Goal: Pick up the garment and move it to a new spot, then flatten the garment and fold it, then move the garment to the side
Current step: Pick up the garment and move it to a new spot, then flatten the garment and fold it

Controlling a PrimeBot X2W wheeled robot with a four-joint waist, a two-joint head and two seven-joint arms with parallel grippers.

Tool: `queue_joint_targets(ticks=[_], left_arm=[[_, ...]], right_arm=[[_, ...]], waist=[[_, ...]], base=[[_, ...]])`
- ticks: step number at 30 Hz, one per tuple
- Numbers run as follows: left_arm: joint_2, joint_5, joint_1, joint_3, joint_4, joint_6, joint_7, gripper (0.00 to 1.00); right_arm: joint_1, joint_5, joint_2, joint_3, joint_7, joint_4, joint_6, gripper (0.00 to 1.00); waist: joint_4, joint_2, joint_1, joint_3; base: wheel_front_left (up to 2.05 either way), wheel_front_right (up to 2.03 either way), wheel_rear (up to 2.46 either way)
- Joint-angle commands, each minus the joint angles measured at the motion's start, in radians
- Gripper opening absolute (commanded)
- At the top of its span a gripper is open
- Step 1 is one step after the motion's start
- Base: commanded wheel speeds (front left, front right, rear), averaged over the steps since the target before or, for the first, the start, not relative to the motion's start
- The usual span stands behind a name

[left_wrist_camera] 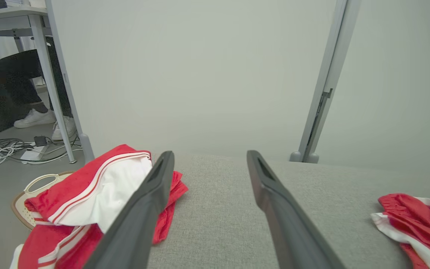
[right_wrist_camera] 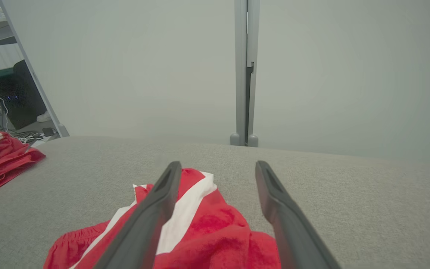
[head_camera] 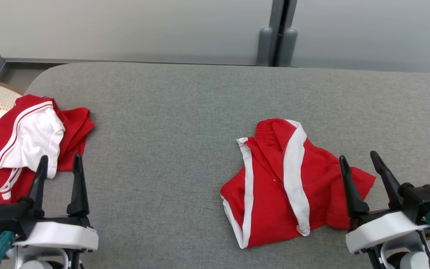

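Currently the garment point(head_camera: 286, 183) appears light, limp and soft; advise grasping the waistband at its eleven o'clock. Left gripper point(head_camera: 60, 157) and right gripper point(head_camera: 358, 156) gape wide, empty.

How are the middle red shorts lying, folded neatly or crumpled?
Crumpled: the red shorts lie bunched on the grey table, white stripes twisting, edges uneven.
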Motion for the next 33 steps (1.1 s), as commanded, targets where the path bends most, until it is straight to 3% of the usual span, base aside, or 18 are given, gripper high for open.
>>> queue_joint_targets(ticks=[1,16,33], left_arm=[[0.003,0.010,0.025,-0.007,-0.026,0.008,0.012,1.00],[-0.007,0.030,0.178,-0.058,-0.122,0.035,0.082,1.00],[0.004,0.023,0.206,-0.074,-0.126,0.047,0.109,1.00]], right_arm=[[0.013,0.006,0.002,0.001,-0.003,0.006,0.000,1.00],[0.078,0.001,0.003,0.019,0.012,0.029,0.000,1.00],[0.098,0.006,0.002,0.019,0.025,0.007,0.000,1.00]], waist=[[-0.035,-0.0001,0.0000,-0.027],[-0.154,-0.0001,0.0000,-0.127],[-0.155,-0.0001,0.0000,-0.149]], base=[[0.00,0.00,0.00],[0.00,0.00,0.00],[0.00,0.00,0.00]])
